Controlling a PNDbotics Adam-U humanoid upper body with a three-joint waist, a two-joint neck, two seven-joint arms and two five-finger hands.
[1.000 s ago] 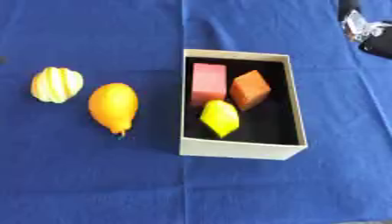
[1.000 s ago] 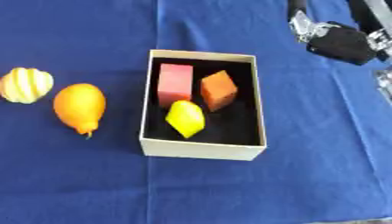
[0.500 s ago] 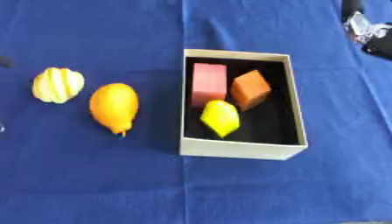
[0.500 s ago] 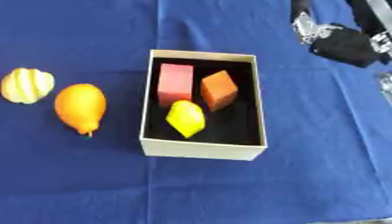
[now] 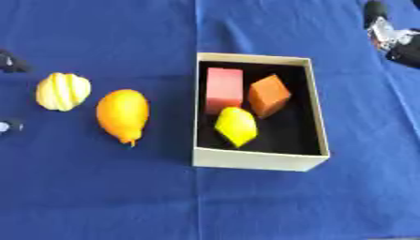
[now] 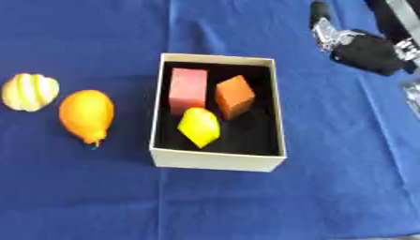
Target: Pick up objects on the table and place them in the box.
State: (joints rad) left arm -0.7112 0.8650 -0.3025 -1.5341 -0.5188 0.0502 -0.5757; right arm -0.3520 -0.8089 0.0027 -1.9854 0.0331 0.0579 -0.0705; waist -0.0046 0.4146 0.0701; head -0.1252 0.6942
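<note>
A test bench: blue cloth (image 5: 123,187) covers the table, with a box and objects on it.

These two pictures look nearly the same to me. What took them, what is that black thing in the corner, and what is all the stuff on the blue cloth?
Both come from one stereo camera in a humanoid robot's head, looking down: its left and right eyes. The black shape at upper right is its right hand; it holds nothing, and its fingers are unclear. Dark bits at the left edge may be its left hand. On the blue tablecloth stands an open box holding a pink block, an orange block and a yellow angular block. Outside lie an orange lemon-shaped fruit and a striped yellow gourd.
</note>
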